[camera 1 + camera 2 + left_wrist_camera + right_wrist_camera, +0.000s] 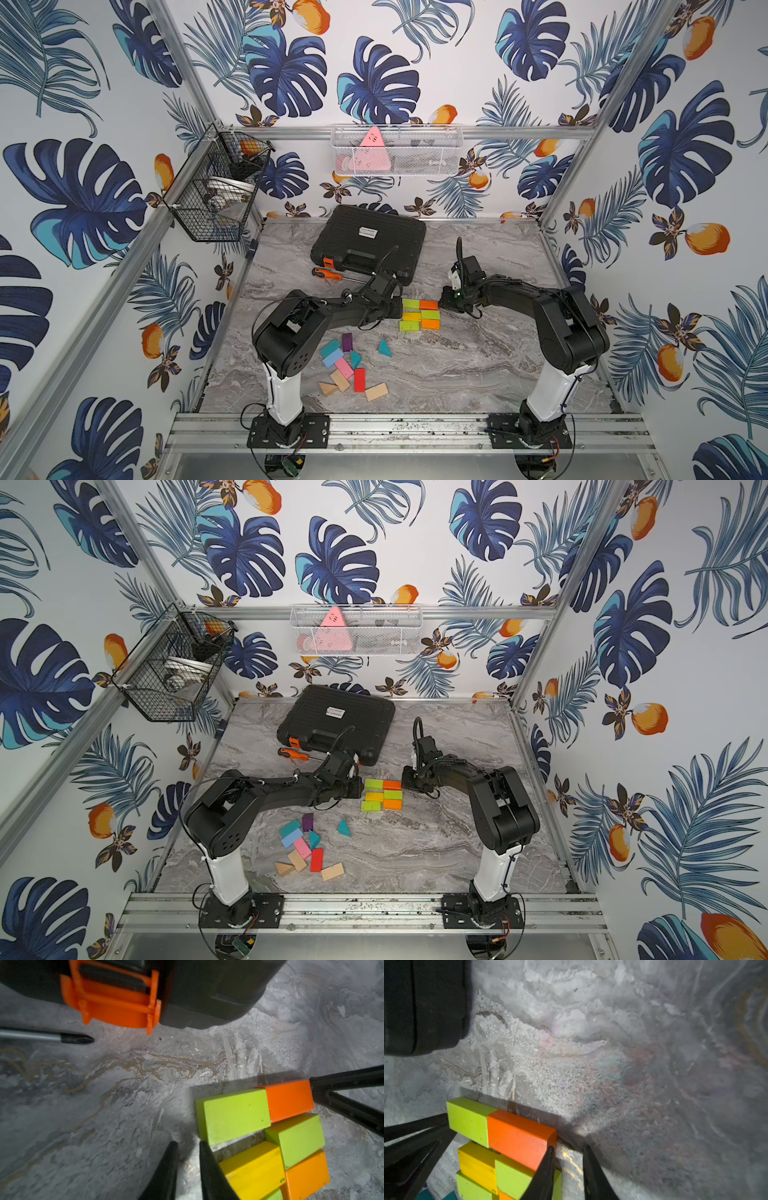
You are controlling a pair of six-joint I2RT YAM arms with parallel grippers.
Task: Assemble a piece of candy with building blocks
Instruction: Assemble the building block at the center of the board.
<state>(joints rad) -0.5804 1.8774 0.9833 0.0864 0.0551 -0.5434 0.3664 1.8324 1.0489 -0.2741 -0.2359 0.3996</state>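
Case (386,249) and screwdriver (326,273) beyond blocks (420,314)

top views: bright, even, soft | wrist views: dim, dark corners, blurred edges | blocks (234,1114): hard shadows

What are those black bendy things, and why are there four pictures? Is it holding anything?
They are two robot arms. Each ends in a gripper, like a pincer. Two pictures look down from above; two come from small cameras on the wrists. On the table lie a neat patch of green, orange and yellow blocks, a loose pile of other blocks, a black case and a screwdriver. The left gripper and right gripper sit at opposite sides of the patch, slightly open, holding nothing.
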